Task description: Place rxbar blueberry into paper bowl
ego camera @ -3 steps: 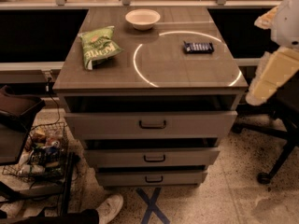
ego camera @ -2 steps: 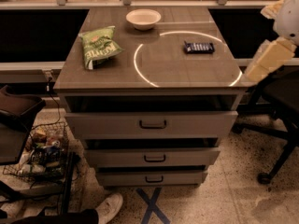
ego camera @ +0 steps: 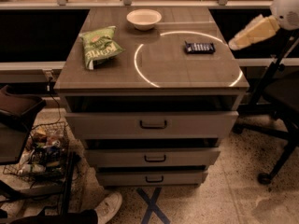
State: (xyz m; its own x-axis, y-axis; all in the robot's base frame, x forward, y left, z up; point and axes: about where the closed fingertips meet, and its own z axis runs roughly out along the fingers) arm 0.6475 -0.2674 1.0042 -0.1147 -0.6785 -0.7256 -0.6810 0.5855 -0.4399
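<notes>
The rxbar blueberry [ego camera: 199,47], a small dark blue bar, lies flat on the right side of the cabinet top [ego camera: 154,64], inside a white ring marking. The paper bowl [ego camera: 144,18], off-white and round, stands empty at the back centre of the top. My gripper [ego camera: 234,43] hangs at the end of the cream arm link, just beyond the top's right edge and to the right of the bar, touching nothing.
A green chip bag [ego camera: 99,45] lies on the left of the top. Below are three drawers [ego camera: 152,124], slightly pulled out. A dark chair [ego camera: 275,101] stands at the right, a wire basket [ego camera: 39,150] and a shoe [ego camera: 107,206] at the lower left.
My arm has swung left and back, from beside the cabinet's front right corner to a spot right of the bar. The bar, bowl and chip bag have not moved.
</notes>
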